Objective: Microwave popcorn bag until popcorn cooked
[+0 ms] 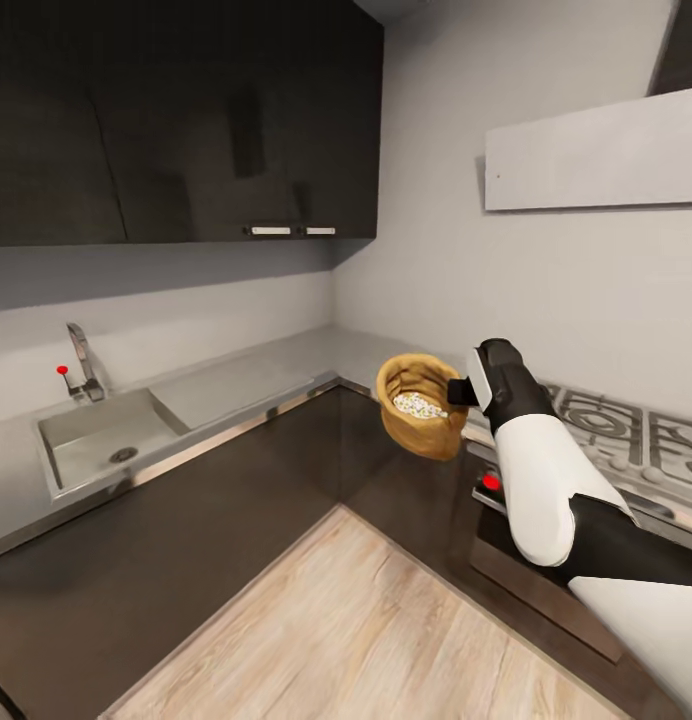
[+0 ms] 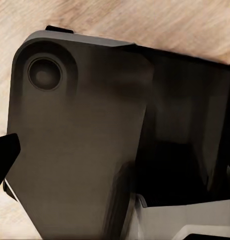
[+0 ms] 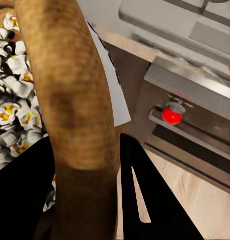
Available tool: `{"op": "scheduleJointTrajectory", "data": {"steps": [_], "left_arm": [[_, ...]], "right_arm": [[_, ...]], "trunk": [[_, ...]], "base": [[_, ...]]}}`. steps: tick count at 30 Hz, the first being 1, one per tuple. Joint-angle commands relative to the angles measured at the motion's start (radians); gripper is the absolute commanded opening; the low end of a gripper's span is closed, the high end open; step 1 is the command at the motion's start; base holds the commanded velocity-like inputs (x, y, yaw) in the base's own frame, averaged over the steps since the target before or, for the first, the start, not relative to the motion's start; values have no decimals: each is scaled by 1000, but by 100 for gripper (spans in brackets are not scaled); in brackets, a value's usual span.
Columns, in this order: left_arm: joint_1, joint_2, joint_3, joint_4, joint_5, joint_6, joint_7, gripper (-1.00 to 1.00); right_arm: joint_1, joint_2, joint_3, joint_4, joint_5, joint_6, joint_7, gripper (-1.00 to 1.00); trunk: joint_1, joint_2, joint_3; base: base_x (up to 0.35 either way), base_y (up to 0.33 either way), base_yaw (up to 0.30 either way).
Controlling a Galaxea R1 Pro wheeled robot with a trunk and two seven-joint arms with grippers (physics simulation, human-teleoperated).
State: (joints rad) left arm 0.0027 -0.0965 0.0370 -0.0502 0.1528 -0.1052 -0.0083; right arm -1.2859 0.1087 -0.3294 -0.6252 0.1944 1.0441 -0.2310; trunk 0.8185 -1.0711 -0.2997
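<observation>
- The right gripper (image 3: pixel 85 185) pinches the rolled rim of the popcorn bag (image 3: pixel 70 100): in the right wrist view one dark jaw sits inside the rim and the other outside, pressed on the wall between them.
- The popcorn (image 3: pixel 10 105) inside looks white, puffed and yellow-centred, so my judgement is that the heating is done.
- The left wrist view looks at a dark robot part over the wooden floor (image 2: pixel 144 20); I cannot tell how the left jaws stand.
- In the head view the right arm (image 1: pixel 546 480) holds the bag (image 1: pixel 426 425) in the air, mouth tilted towards the camera, clear of the countertop (image 1: pixel 236 380) and in front of the corner by the gas hob (image 1: pixel 626 430).
- Below it is the built-in oven with a red knob (image 1: pixel 491 482).
- Farther off lie the sink (image 1: pixel 96 440) and tap (image 1: pixel 84 362), under dark wall cabinets (image 1: pixel 186 120).
- At most, setting the bag down seems left.
</observation>
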Motion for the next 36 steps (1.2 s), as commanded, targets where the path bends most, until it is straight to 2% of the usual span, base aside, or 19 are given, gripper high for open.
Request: {"op": "scheduleJointTrajectory", "data": {"steps": [1,33,36], "left_arm": [[0,0,3,-1,5,-1,-1,100],[0,0,3,-1,5,-1,1,100],[0,0,3,-1,5,-1,1,100]], "right_arm": [[-1,2,-7,1,10,3,4,-100],[-1,-2,-8,13,11,3,1,-100],[-1,-4,-8,69,14,3,-1,-100]], "trunk": [[0,-1,-1],[0,-1,-1],[0,-1,-1]], "base": [[-345,0,0],[-345,0,0],[-345,0,0]]}}
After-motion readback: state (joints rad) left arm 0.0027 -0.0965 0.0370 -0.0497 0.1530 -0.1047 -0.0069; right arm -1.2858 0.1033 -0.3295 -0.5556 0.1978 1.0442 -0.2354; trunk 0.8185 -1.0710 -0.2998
